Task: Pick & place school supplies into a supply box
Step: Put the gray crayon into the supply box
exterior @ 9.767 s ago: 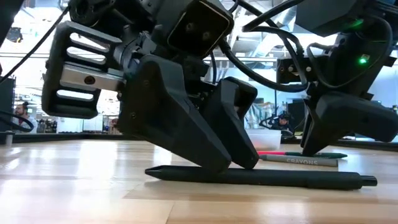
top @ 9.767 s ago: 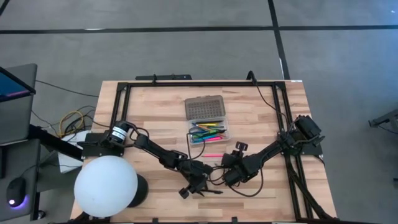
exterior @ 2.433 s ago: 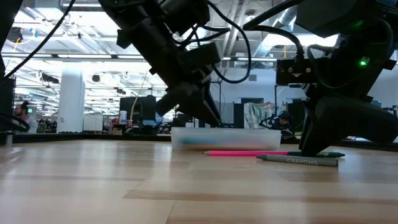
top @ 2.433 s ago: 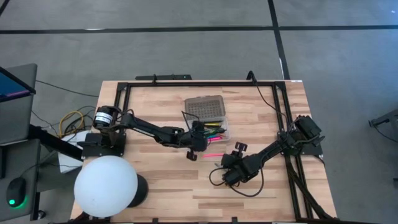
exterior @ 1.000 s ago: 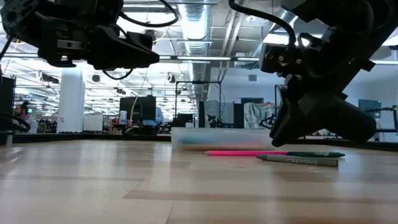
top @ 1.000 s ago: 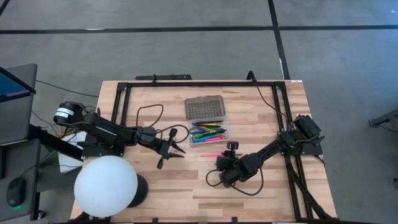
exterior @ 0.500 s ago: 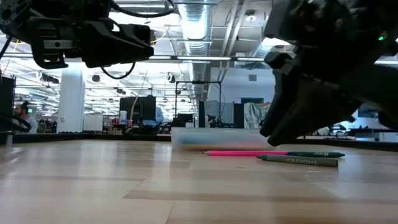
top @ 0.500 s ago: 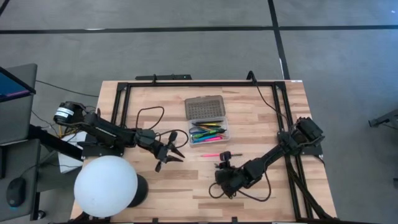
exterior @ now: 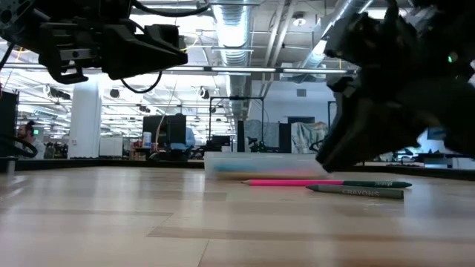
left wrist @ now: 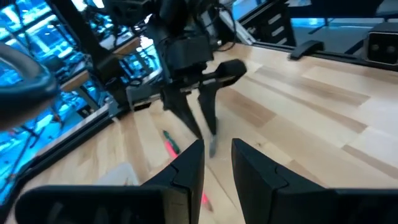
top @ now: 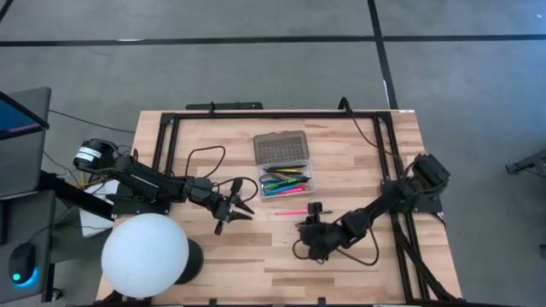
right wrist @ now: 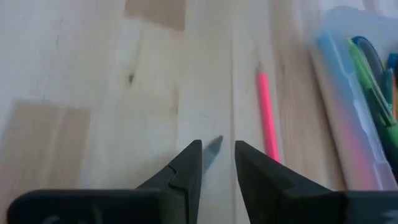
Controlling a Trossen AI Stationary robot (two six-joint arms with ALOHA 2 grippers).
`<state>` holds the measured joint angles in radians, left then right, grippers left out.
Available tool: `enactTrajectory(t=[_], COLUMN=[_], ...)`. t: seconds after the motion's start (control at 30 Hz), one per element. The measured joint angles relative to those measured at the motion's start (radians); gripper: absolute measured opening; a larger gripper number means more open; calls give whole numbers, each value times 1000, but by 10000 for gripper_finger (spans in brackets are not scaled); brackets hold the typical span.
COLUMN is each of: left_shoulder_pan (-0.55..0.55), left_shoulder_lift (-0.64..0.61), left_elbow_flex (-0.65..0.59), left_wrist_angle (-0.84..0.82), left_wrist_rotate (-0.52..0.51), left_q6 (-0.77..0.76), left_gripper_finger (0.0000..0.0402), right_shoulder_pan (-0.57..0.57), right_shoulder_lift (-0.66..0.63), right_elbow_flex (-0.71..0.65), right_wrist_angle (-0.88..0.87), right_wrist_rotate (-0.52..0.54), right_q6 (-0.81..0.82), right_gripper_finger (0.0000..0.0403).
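Observation:
The supply box (top: pixel 286 182) lies open at mid-table. Its tray holds several coloured pens, and its grey gridded lid (top: pixel 280 147) lies flat behind it. A pink pencil (top: pixel 292 212) lies on the wood just near of the tray. A grey pencil (exterior: pixel 356 192) and a green one (exterior: pixel 378 184) lie beside it. My right gripper (right wrist: pixel 217 155) hovers open over the grey pencil, whose tip (right wrist: pixel 213 145) shows just ahead of the finger gap. My left gripper (top: pixel 243 205) hangs open above the table, left of the box, with nothing between its fingers.
A large white sphere (top: pixel 145 254) stands on a dark base at the near left corner. A black frame (top: pixel 273 113) runs along the table's far and side edges. Loose cable loops (top: pixel 205 158) trail from the left arm. Bare wood lies near of the pencils.
My right gripper has dipped toward the near edge and come back. It has tipped about its wrist while staying over the grey pencil. The pencils and the box have not moved.

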<state>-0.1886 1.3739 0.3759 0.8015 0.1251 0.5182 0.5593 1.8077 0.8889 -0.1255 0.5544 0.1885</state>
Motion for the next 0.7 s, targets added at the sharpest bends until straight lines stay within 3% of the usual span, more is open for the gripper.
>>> enactTrajectory(t=[0.3, 0.7], left_shoulder_pan=[0, 0], left_shoulder_lift=[0, 0], left_elbow_flex=[0, 0], left_wrist_angle=[-7, -10], left_wrist_rotate=[-25, -32], left_q6=[-28, -36], left_gripper_finger=[75, 75], right_shoulder_pan=[-2, 41], right_shoulder_lift=[-78, -67], right_elbow_flex=[-80, -82], right_wrist_angle=[2, 45], right_wrist_rotate=[-11, -7], right_q6=[330, 364], right_gripper_finger=[90, 90])
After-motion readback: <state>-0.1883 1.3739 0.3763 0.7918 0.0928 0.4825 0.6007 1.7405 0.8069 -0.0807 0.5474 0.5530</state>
